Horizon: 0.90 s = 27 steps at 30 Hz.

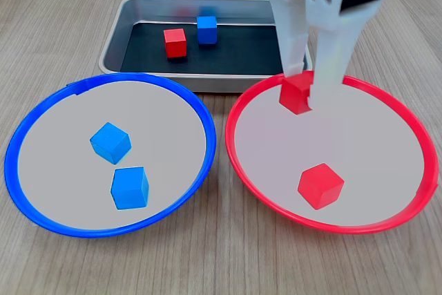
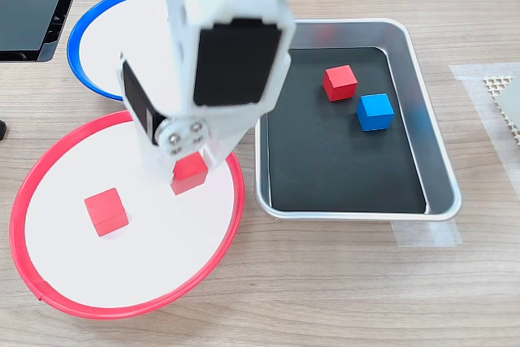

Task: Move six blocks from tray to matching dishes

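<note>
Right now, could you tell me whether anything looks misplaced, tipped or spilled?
Nothing stands out. Two blue blocks lie in the blue dish, one red block in the red dish, and the gripper holds another red block over it. One red and one blue wait in the tray.

A light wood-grain table [image 1: 221,267] fills both exterior views. In the second exterior view, a dark flat object [image 2: 32,6] sits upper left, and clear tape [image 2: 475,71] with pale mesh [image 2: 497,87] lies at the right edge.
</note>
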Each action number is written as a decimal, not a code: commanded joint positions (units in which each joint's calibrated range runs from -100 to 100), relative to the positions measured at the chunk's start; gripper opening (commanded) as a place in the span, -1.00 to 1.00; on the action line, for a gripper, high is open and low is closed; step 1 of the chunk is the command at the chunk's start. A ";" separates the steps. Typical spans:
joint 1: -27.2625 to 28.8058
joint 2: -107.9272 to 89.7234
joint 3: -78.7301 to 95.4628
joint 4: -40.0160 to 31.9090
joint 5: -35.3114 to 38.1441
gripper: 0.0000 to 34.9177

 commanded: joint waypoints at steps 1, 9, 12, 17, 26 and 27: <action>-0.97 1.33 -1.66 -4.53 0.05 -0.05; 1.10 -8.65 5.35 2.16 2.69 -0.98; 4.20 -17.43 12.82 12.31 5.52 -0.99; 13.80 -29.37 31.48 17.26 10.79 -0.99; 27.73 -35.34 51.87 1.17 13.19 -0.14; 28.20 -34.91 51.96 0.67 13.14 0.02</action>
